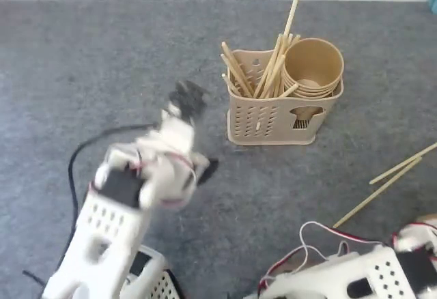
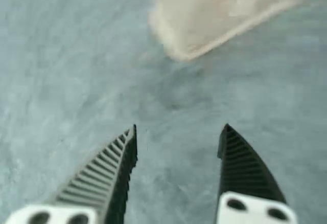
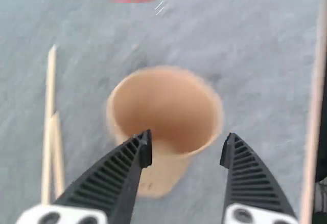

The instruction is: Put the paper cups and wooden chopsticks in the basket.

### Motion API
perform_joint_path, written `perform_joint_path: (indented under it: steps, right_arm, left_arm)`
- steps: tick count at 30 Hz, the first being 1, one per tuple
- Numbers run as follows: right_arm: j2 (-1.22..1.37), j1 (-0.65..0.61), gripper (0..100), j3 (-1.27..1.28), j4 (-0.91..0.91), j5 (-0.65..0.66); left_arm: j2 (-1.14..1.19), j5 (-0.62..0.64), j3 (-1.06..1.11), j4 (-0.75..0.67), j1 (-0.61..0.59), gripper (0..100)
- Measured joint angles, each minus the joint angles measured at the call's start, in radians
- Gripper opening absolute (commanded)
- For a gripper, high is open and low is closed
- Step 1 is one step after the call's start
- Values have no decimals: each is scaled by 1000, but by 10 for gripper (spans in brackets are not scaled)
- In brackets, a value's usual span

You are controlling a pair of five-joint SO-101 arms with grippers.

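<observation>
Just ahead of the spread right gripper: 1 paper cup

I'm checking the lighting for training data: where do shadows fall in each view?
High view: soft shadow along the basket front, on the carpet. Left wrist view: faint dark patch ahead of the left gripper. Right wrist view: the cup darkens inside toward the right gripper.

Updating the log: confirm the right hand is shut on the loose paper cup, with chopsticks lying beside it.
Wrong: the right hand is open, not shut on the loose paper cup, as the right wrist view shows. The chopsticks do lie beside it.
</observation>
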Motion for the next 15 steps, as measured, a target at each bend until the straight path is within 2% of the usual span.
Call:
perform_joint_path:
  steps: [3, 5, 8, 13, 15]
  right_arm:
    - [0, 68, 228, 0, -44, 6]
    - [0, 117, 227, 0, -60, 8]
    - [0, 161, 227, 0, -91, 61]
    - [0, 166, 227, 0, -106, 273]
    - [0, 166, 227, 0, -106, 285]
  left_arm:
    - [-130, 0, -12, 57, 167, 246]
    - [-147, 0, -29, 63, 238, 246]
    - [-92, 0, -61, 63, 264, 246]
    - [87, -37, -199, 63, 308, 246]
    - [152, -38, -273, 71, 345, 246]
